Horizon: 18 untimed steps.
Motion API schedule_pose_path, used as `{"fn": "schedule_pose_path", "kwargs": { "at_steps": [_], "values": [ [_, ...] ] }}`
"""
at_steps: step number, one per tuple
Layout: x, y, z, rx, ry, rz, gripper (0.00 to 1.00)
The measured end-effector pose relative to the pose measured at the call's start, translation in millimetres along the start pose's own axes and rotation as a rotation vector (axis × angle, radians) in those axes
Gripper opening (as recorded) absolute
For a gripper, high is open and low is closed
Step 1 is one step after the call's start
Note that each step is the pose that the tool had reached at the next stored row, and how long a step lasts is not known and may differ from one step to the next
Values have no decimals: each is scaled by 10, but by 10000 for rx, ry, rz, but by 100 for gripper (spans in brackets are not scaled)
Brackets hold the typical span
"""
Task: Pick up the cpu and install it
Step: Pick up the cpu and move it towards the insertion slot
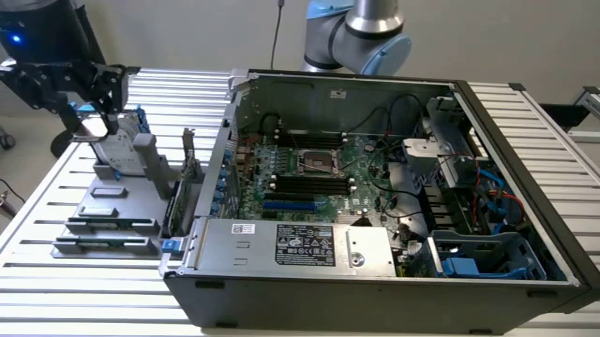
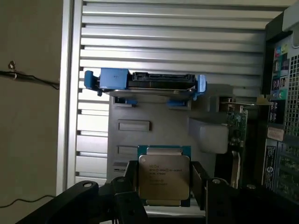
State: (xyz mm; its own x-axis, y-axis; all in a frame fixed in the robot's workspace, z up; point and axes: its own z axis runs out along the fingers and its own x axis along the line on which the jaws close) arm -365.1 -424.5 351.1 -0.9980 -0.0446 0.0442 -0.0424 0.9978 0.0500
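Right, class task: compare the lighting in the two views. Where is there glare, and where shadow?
Exterior view: bright, even light; the computer case is shaded inside, and a blue indicator light glows above the end effector. Wrist view: dimmer; the cpu shows a soft sheen, while the end effector flanking it is in shadow.

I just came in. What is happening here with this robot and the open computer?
One robot arm is working beside an open computer case. Its gripper is closed on the cpu, well above the grey parts tray at the exterior view's left, next to the hard drive. The socket on the motherboard looks empty, so the cpu is not yet installed.
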Motion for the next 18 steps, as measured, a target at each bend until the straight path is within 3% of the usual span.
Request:
{"fn": "schedule_pose_path", "kwargs": {
  "at_steps": [18],
  "values": [
    [-606, -16, -224, -6, 98, -346, 55]
  ]
}}
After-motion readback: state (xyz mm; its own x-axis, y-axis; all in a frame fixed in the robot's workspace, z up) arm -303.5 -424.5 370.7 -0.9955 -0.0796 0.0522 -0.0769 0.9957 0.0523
